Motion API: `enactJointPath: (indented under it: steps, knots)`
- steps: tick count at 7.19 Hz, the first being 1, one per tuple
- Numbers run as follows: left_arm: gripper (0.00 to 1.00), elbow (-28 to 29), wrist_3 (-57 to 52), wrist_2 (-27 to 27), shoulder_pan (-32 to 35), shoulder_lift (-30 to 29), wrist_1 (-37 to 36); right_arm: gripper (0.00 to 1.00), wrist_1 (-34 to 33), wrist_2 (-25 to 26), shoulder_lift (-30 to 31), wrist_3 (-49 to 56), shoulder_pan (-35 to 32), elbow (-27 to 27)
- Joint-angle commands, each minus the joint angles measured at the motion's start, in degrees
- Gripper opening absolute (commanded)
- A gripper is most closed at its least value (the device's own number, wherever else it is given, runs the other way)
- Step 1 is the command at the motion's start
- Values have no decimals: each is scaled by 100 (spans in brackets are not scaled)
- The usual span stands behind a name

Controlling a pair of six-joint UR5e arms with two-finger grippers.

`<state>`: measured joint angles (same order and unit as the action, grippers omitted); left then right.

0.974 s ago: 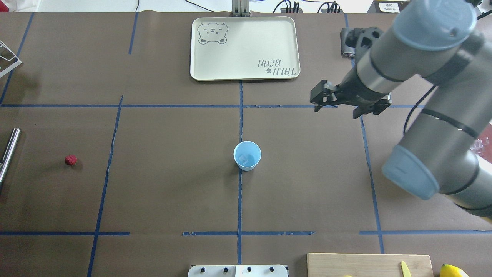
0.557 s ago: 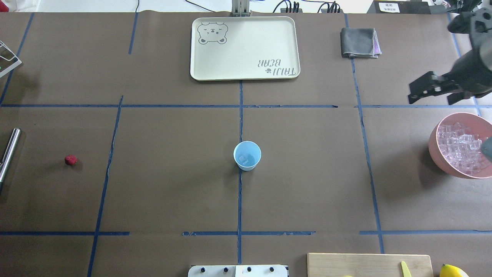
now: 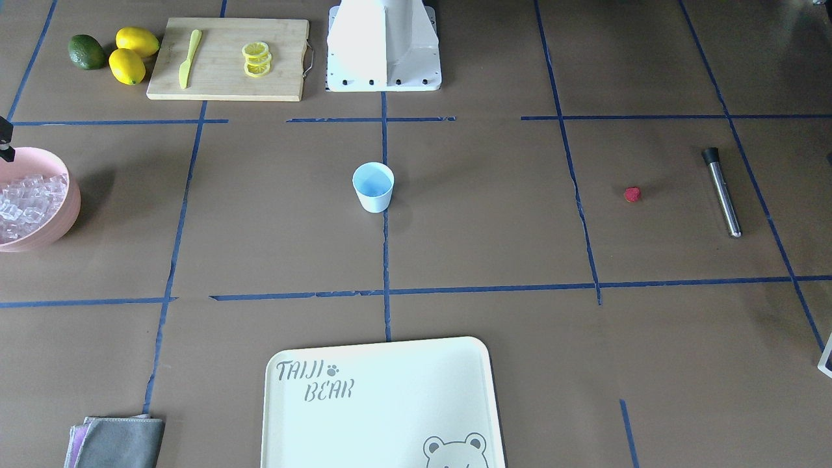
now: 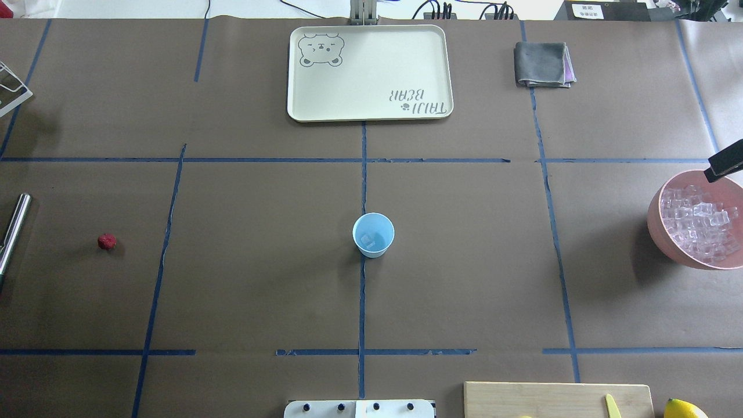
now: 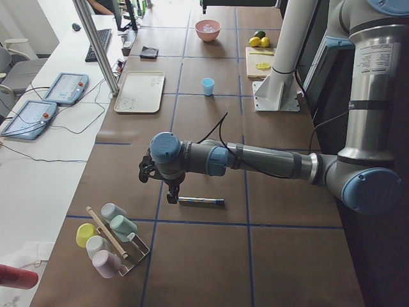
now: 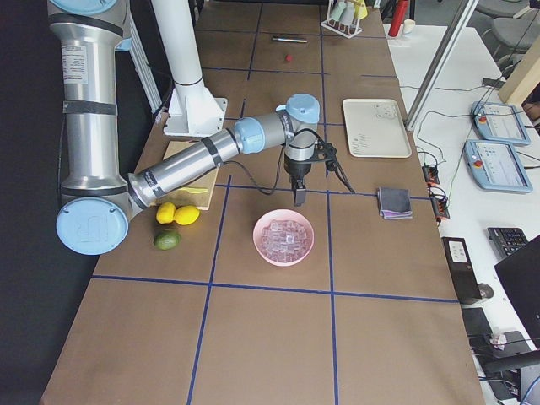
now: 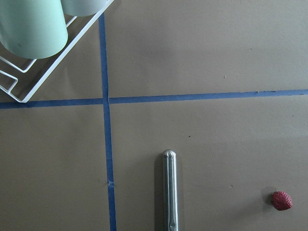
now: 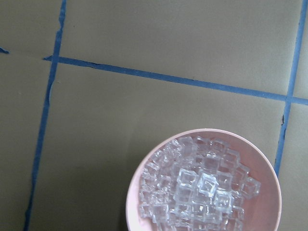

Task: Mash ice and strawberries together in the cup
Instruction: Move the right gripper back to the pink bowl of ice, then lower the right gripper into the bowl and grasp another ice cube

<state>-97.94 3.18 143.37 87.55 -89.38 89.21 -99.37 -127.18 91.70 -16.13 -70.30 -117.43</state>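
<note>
The pale blue cup [image 4: 373, 234] stands upright at the table's middle with one ice cube [image 4: 368, 238] in it. The ice heap [image 4: 699, 223] fills a pink bowl [image 4: 653, 217] at the right edge. The red strawberry [image 4: 107, 241] lies on the table at far left. My right gripper [image 6: 319, 187] hangs just beyond the bowl's far rim, jaws spread and empty. One of its fingertips [image 4: 724, 165] shows in the overhead view. My left gripper [image 5: 170, 189] hovers over the end of a steel muddler [image 5: 201, 201], left of the strawberry. It is open.
A cream tray [image 4: 369, 72] and a folded grey cloth [image 4: 543, 64] lie at the table's far side. A cutting board [image 3: 227, 78] with lemon slices, a knife, lemons and an avocado sits by the robot base. A wire cup rack [image 5: 112, 236] stands at the left end.
My right arm has swung right, from near the table's middle to the pink bowl, and has almost left the overhead view. The bowl and cloth now show fully.
</note>
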Motion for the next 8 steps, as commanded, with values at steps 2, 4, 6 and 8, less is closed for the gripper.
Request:
enactJointPath:
  steps: [2, 4, 6, 8]
  knots:
    - [100, -6, 7, 7, -1, -9, 0, 98, 1899, 35, 507, 162, -1, 1253]
    - [100, -6, -2, 16, -1, -9, 0, 89, 1948, 26, 402, 163, 226, 1678]
    - [100, 3, -2, 7, -1, -27, 0, 86, 1904, -26, 419, 119, 263, 1644]
    - [100, 3, 7, 16, -1, -27, 0, 84, 1869, -44, 489, 127, 306, 1636]
